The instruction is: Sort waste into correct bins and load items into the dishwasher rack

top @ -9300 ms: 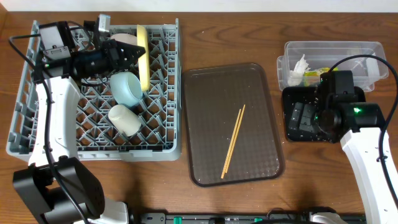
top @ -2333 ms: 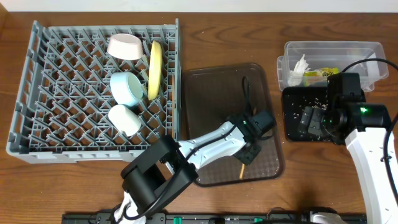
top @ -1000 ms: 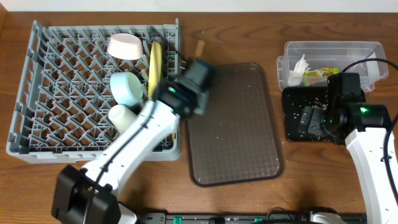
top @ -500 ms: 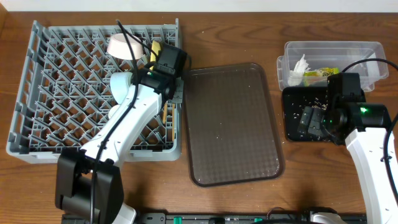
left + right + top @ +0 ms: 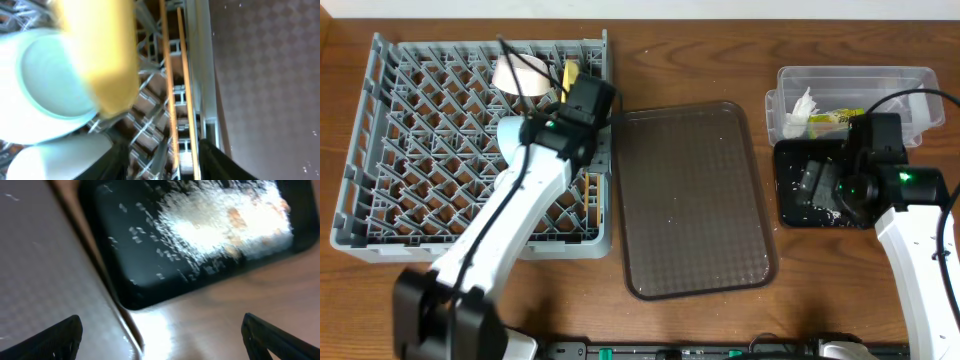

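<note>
Evidently light, stiff chopsticks [image 5: 169, 100] lie loose in the rack [image 5: 380, 200]; pinch mid-length. Left gripper [image 5: 164, 156] part-open above them, right gripper [image 5: 162, 340] wide.

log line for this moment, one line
left gripper: open over chopsticks in rack | right gripper: open above black tray with rice scraps

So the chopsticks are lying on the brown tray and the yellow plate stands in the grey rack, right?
Not quite. The chopsticks lie in the grey rack, beside the yellow plate, not on the brown tray. The left wrist view shows it; the plate part is right.
</note>
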{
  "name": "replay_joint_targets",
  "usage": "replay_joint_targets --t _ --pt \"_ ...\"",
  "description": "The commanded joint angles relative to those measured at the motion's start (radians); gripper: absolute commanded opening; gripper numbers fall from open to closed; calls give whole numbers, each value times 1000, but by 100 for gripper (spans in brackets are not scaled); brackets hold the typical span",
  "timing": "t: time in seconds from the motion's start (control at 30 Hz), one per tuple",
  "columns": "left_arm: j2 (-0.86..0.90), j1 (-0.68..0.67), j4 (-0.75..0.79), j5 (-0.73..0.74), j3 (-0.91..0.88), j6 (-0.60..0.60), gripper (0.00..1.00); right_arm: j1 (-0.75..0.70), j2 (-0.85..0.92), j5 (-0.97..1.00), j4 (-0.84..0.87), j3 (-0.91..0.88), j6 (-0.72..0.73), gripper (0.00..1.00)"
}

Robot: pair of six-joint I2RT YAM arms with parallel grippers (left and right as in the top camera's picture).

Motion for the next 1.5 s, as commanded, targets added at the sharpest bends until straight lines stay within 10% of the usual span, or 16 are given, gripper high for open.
replay_joint_targets --t 0.0,0.17,0.6,1.17,1.47 --pt "-81 5 -42 -2 5 -24 56 23 -10 -139 67 19 -98 99" --pt "-143 29 -99 26 5 -110 76 92 13 -171 168 19 -226 99" --pt "-179 273 -365 261 0 -64 81 53 69 -175 13 18 -195 99" --pt "-968 244 -85 231 -423 -12 89 50 -607 -130 142 -253 -196 99" --pt "-1104 244 -89 230 -427 -11 90 50 -693 -130 40 -253 -197 99"
